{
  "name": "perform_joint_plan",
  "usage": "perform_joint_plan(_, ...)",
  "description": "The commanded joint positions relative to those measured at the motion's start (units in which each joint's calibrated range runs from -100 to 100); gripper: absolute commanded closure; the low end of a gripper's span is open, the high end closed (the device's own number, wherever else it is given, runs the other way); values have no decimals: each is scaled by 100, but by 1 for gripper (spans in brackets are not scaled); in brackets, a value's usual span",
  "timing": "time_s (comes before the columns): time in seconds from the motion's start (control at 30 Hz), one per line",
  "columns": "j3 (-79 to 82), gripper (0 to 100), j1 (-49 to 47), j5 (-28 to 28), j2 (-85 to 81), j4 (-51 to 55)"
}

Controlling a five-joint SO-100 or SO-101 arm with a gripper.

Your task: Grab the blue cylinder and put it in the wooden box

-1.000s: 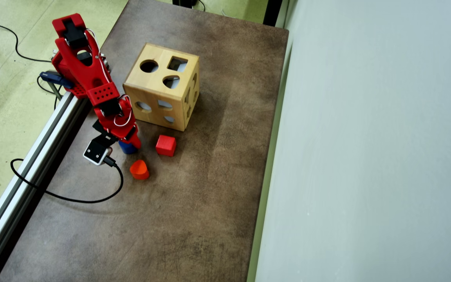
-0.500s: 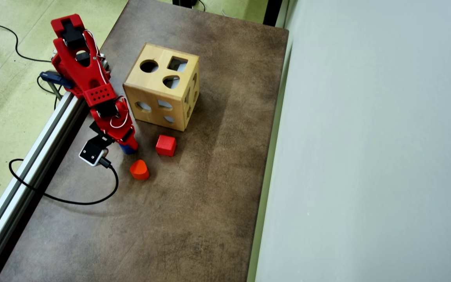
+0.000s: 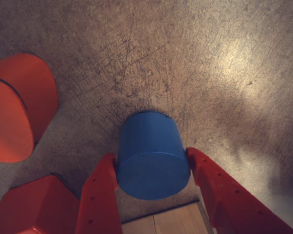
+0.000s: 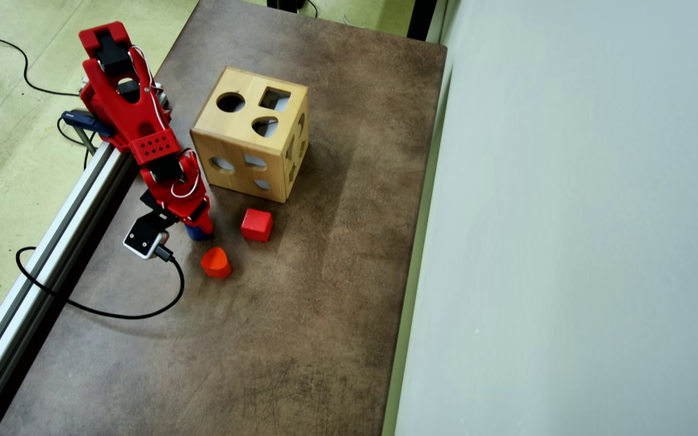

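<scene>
The blue cylinder [image 3: 151, 156] stands between my two red fingers in the wrist view, and both fingers touch its sides. My gripper [image 3: 151, 156] is shut on it, at or just above the brown tabletop. In the overhead view only a sliver of the blue cylinder [image 4: 194, 233] shows under my gripper [image 4: 199, 229]. The wooden box [image 4: 252, 142] stands just beyond the gripper in the overhead view, with round and square holes in its top. A strip of the wooden box [image 3: 161, 223] shows at the bottom edge of the wrist view.
A red cube [image 4: 257, 224] lies right of the gripper in the overhead view, and an orange rounded-triangle block [image 4: 216, 262] lies below it. Both show at the left of the wrist view: cube [image 3: 34, 207], orange block [image 3: 17, 105]. A metal rail [image 4: 52, 242] and a black cable [image 4: 113, 315] run along the table's left side.
</scene>
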Motion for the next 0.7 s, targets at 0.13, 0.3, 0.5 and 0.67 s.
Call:
perform_joint_plan(0.13, -316, 98, -126, -10, -1861, 1359)
perform_joint_plan(0.3, -585, 98, -334, -39, -3084, 1970)
perform_joint_plan(0.5, -782, 98, -348, -39, -3984, 2324)
perform_joint_plan(0.67, -782, 98, -341, -44, -4646, 2396)
